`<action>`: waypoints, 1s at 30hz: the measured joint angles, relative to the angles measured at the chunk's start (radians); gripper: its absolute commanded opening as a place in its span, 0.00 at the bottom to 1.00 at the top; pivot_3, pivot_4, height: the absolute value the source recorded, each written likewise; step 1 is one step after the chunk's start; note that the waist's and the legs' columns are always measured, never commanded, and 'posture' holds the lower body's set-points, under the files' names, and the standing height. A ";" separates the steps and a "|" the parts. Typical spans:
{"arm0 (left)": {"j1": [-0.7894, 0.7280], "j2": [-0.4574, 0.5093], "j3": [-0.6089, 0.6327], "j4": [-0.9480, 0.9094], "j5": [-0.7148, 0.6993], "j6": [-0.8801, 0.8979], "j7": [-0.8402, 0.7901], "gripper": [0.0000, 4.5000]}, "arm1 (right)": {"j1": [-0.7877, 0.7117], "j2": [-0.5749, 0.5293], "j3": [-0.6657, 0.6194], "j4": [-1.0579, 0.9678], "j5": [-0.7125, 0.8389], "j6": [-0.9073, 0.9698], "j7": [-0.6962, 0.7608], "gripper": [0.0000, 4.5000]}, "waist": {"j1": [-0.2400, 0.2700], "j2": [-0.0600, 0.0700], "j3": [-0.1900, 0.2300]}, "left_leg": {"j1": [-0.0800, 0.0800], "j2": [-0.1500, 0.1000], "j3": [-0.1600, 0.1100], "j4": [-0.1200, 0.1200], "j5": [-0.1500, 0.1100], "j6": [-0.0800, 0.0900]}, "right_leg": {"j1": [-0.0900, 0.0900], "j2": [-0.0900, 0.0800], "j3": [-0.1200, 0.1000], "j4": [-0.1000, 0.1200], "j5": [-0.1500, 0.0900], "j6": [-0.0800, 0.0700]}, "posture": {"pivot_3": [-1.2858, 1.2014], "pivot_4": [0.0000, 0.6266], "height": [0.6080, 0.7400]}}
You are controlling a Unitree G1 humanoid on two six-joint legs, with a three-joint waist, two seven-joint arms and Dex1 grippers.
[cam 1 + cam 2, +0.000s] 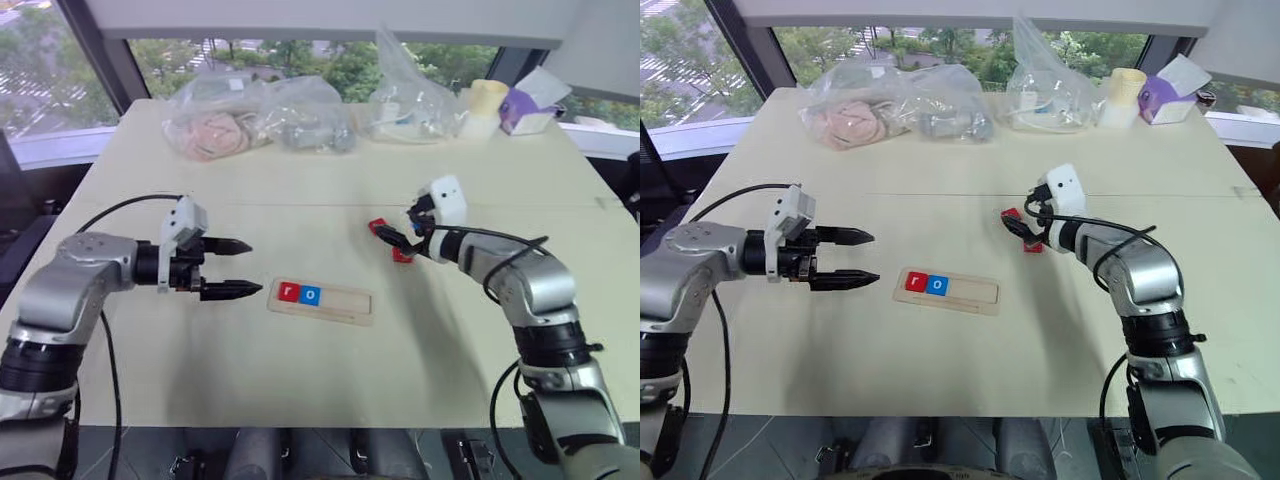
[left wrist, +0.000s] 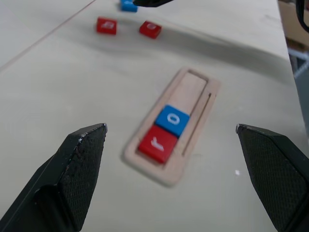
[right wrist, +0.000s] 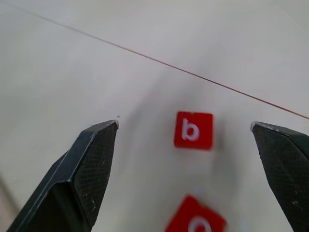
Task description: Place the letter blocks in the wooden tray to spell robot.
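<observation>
Letter blocks: a red "r" (image 2: 155, 143) and a blue "o" (image 2: 174, 119) sit side by side at one end of the wooden tray (image 1: 321, 302) on the table (image 1: 300, 180). Left pincer (image 1: 240, 268) is released beside the tray. Right pincer (image 3: 186, 169) is released over a loose red "b" (image 3: 193, 130); another red block (image 3: 195, 217) lies near.

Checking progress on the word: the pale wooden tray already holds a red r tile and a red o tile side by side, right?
Not quite. In the pale wooden tray, the red r tile is right, but the o tile beside it is blue, as the left wrist view shows.
</observation>
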 measured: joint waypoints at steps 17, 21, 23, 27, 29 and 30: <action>0.131 -0.001 0.133 -0.225 -0.148 0.121 0.254 1.00 | -0.146 0.139 0.043 0.415 -0.205 -0.165 -0.026 0.71 | -0.005 0.000 0.000 | 0.002 0.000 -0.001 0.001 0.003 -0.005 | 0.001 0.001 0.000 0.004 0.001 0.001 | 0.52 0.24 0.99; 0.132 -0.001 0.125 -0.221 -0.147 0.112 0.261 1.00 | -0.131 0.156 0.031 0.380 -0.209 -0.142 -0.033 0.26 | -0.003 0.000 0.000 | 0.003 0.000 -0.001 0.001 0.003 -0.005 | 0.001 0.000 0.000 0.005 0.001 0.001 | 0.52 0.24 0.99; 0.130 -0.001 0.116 -0.219 -0.148 0.110 0.261 1.00 | -0.124 0.159 0.021 0.365 -0.210 -0.127 -0.040 0.26 | -0.002 0.000 0.000 | 0.003 0.000 -0.001 0.001 0.003 -0.005 | 0.001 0.000 0.000 0.005 0.001 0.001 | 0.52 0.24 0.99; 0.110 -0.002 0.080 -0.211 -0.145 0.093 0.263 1.00 | -0.060 0.150 -0.025 0.237 -0.209 -0.080 -0.085 0.26 | 0.004 0.001 0.001 | 0.001 0.000 -0.001 0.001 0.003 -0.005 | 0.000 0.000 0.000 0.005 0.001 0.001 | 0.52 0.24 0.99; 0.097 -0.008 0.059 -0.207 -0.134 0.085 0.276 1.00 | -0.007 0.118 -0.082 0.073 -0.205 0.001 -0.124 0.26 | 0.007 0.002 0.001 | 0.000 0.000 -0.001 0.001 0.003 -0.005 | -0.001 0.000 0.000 0.005 0.001 0.001 | 0.52 0.24 0.99; 0.086 -0.013 0.046 -0.207 -0.128 0.080 0.285 1.00 | 0.016 0.104 -0.117 -0.015 -0.199 0.050 -0.143 0.26 | 0.007 0.002 0.001 | 0.000 0.000 -0.001 0.001 0.003 -0.005 | -0.001 -0.001 0.000 0.005 0.001 0.001 | 0.52 0.24 0.99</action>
